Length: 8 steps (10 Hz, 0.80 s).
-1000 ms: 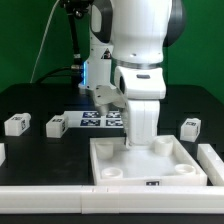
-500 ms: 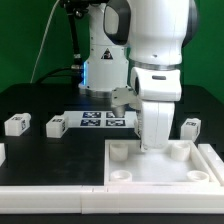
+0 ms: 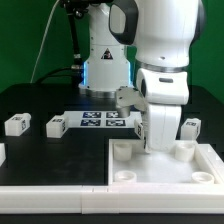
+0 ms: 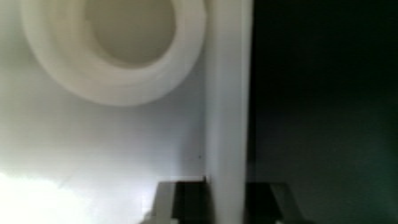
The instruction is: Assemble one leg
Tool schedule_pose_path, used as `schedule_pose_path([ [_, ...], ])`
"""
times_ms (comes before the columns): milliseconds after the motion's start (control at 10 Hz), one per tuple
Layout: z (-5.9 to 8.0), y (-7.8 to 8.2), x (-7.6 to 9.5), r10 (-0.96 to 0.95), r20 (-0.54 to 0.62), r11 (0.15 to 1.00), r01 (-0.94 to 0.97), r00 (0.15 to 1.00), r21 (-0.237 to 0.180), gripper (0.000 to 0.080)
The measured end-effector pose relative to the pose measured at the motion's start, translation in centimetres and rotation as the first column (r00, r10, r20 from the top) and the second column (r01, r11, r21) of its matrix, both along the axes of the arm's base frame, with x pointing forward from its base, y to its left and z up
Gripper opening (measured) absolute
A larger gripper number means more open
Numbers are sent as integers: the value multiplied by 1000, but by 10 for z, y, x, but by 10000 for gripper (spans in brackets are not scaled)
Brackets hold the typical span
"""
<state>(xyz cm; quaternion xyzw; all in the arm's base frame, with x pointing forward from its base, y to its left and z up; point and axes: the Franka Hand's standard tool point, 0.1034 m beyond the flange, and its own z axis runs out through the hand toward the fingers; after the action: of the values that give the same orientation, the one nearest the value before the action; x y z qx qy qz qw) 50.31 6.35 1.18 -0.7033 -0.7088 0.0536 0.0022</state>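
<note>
My gripper is shut on the far rim of the wide white tray, which lies at the front of the exterior view's right. In the wrist view the rim wall runs between my dark fingers, with a round corner socket beside it. Four legs, small white blocks with tags, stand on the black table: two on the exterior view's left and two on the right. None is held.
The marker board lies behind the tray near the robot base. A long white bar runs along the table's front edge, and another white bar stands at the right of the tray.
My gripper and the tray it holds have slid toward the exterior view's right. The tray now lies against the right-hand bar. The legs have not moved.
</note>
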Motion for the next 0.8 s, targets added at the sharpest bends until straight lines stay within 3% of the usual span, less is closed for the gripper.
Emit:
schedule_pose_path([
  [300,0,-1,0,-8,0,1000,8,1000,-1,67],
  [400,0,-1,-1,-8,-1,1000,8,1000,-1,182],
  [500,0,-1,-1,-8,-1,1000,8,1000,-1,182],
  [600,0,-1,-1,-8,-1,1000,8,1000,-1,355],
  [700,-1,-1,-1,-8,-1,1000,8,1000,-1,355],
  [800,-1,-1,-1,-8,-1,1000,8,1000,-1,540],
])
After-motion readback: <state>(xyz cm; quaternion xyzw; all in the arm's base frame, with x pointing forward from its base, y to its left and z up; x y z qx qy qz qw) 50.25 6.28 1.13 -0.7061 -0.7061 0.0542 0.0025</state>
